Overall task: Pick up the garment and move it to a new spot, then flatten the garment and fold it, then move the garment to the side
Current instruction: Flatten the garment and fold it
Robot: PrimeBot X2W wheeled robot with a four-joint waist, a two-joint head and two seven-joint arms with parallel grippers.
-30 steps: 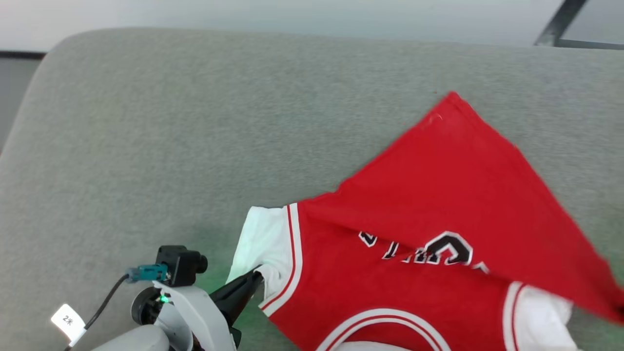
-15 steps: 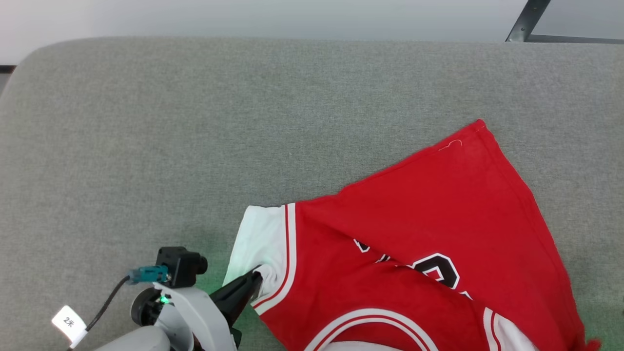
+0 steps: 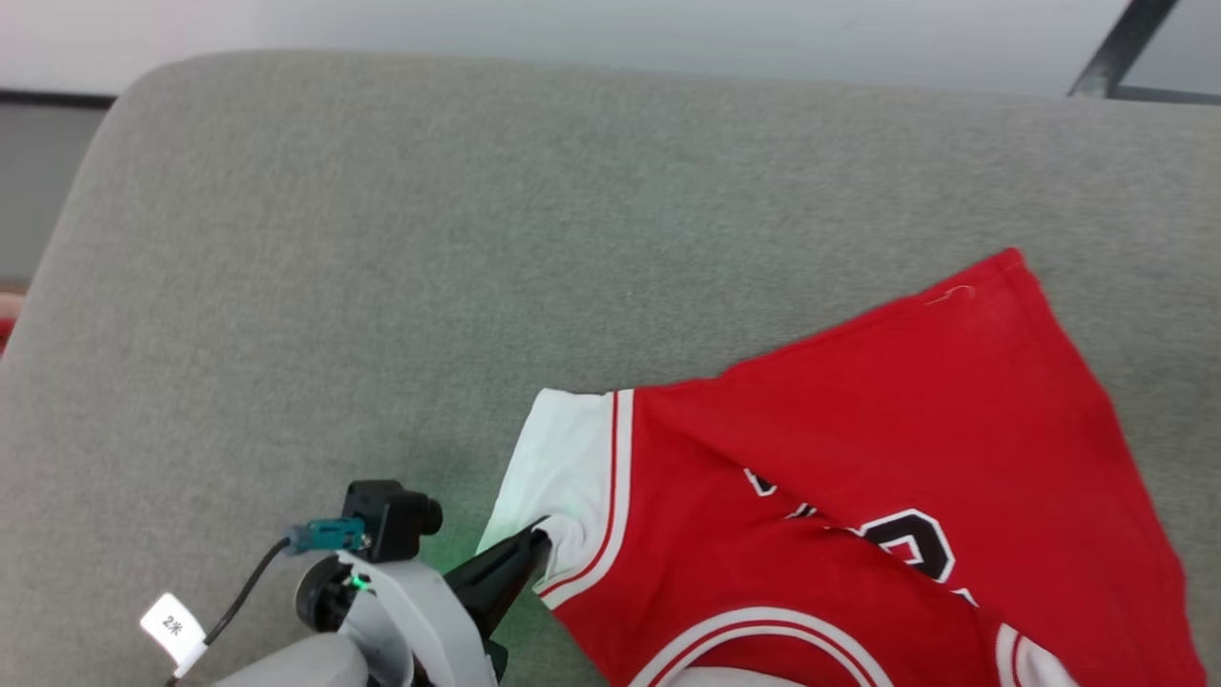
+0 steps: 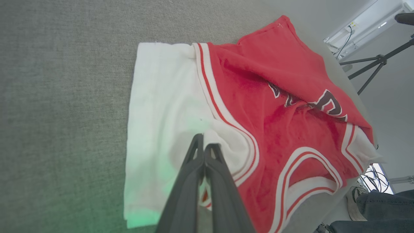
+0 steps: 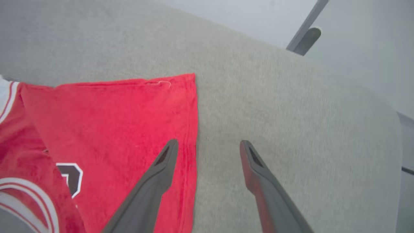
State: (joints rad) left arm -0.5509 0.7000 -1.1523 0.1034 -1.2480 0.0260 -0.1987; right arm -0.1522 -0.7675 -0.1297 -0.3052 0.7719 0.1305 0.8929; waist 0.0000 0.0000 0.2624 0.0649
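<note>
The right pincer (image 5: 208, 144) has just been opened. A second ago it was closed, and the red jersey T-shirt with white sleeves, striped trim and a black number (image 3: 858, 429) was drawn up taut toward 4 o'clock in the head view. Now its jaws are seen wide apart with nothing between them, one finger above the red hem edge and the other above the bare grey padded worktop (image 3: 382, 239).

The hem corner has been let down and lies at 4 o'clock of the garment. The move to a new spot is therefore judged to be finished, or nearly so. Flattening is judged to be still outstanding – a diagonal fold of red cloth is laid over part of the number.

The left pincer (image 3: 534, 549) is kept closed tight on a pinch of the near white sleeve (image 3: 568, 458) at the garment's 8 o'clock side.

The garment rests on the worktop toward 4 o'clock in the head view, running off the lower edge.

Counted: one garment, two white sleeves – the second (image 4: 359, 142) seen in the left wrist view – two pincers, one worktop.
</note>
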